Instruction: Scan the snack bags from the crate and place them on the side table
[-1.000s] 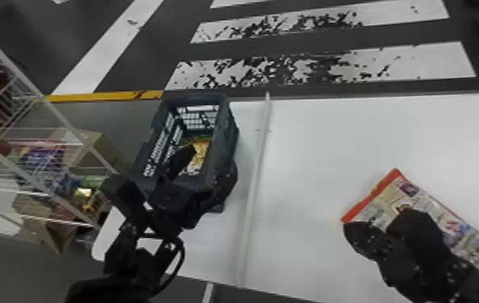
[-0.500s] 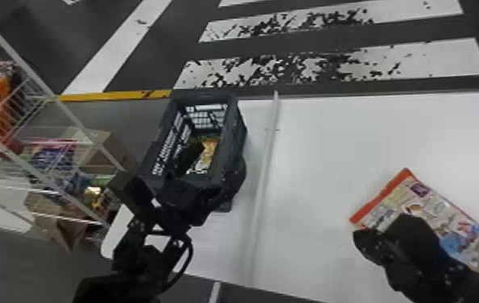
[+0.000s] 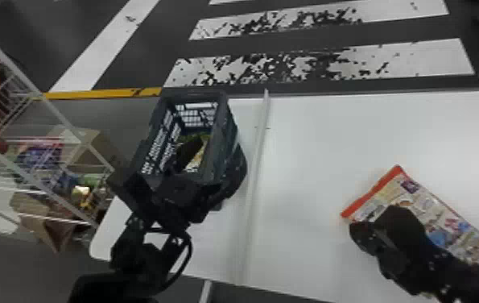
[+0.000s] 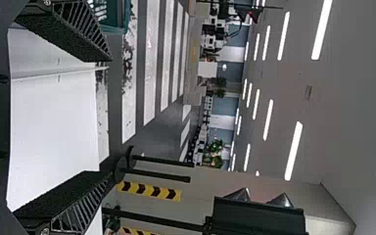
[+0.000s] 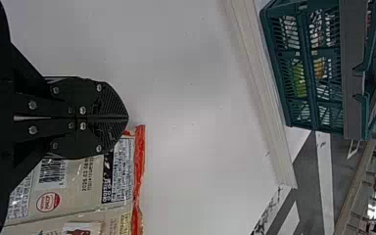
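Note:
My left gripper [image 3: 217, 157] is over the near part of the dark green crate [image 3: 221, 133], its fingers wide apart. In the left wrist view, nothing is between the fingers of this left gripper [image 4: 106, 117]. Part of a green and yellow snack bag [image 3: 199, 158] is visible inside the crate. Lying flat on the right half of the white table, a red-edged snack bag [image 3: 431, 209] is partly covered by my right gripper [image 3: 365, 235]. The right wrist view has the right gripper [image 5: 127, 117] shut and empty, its tips beside the red edge of this bag [image 5: 85, 196].
A raised white strip [image 3: 255, 173] divides the table [image 3: 310, 161] just right of the crate. Left of the table stands a white wire rack [image 3: 59, 117] holding snack packs and cardboard boxes. Striped floor lies beyond the table's far edge.
The head view has shifted slightly. Both arms keep nearly the same places relative to the crate and the bag on the table.

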You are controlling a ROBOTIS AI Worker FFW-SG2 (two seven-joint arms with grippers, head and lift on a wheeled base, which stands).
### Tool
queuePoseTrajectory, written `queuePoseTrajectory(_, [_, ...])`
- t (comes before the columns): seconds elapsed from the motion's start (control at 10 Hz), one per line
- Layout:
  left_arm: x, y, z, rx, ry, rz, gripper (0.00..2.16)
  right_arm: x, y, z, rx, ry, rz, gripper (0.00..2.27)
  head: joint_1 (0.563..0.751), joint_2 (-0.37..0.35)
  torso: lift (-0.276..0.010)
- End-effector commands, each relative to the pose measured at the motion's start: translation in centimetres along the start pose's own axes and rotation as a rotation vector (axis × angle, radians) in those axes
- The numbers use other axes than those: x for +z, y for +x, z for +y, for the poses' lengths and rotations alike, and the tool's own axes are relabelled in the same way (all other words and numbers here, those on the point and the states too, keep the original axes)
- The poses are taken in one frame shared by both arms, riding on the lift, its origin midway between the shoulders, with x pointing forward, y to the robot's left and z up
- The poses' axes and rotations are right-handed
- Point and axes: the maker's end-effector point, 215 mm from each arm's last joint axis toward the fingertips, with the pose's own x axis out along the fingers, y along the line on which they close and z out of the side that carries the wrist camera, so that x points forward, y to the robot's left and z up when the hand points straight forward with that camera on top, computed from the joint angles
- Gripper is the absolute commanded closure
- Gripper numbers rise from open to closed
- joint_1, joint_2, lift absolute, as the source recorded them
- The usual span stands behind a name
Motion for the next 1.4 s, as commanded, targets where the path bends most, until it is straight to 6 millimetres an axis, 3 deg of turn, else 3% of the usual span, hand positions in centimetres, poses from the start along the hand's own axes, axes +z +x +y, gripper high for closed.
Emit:
queuePoseTrajectory(0.0, [-0.1,0.2,-0.4,-0.002,-0.008,0.0,0.04,-0.5,0.3,-1.2,-0.016,-0.001,0.011,2.21,0.695,0.276,-0.094])
queuePoseTrajectory(0.5, [-0.6,0.6,0.0,0.004,-0.002,0.017,0.04,-2.3,0.2,-6.2,-0.079,0.009,0.045,2.21,0.695,0.214,-0.094])
queuePoseTrajectory(1.0, [-1.2,1.2,0.3,0.009,-0.006,0.033,0.04,-0.9,-1.5,-3.6,-0.037,0.012,-0.005,2.21,0.695,0.208,-0.094])
queuePoseTrajectory(1.3, [-1.5,1.5,0.6,0.011,-0.011,0.036,0.04,-3.0,-2.3,-3.0,-0.017,0.03,0.037,2.21,0.695,0.215,-0.094])
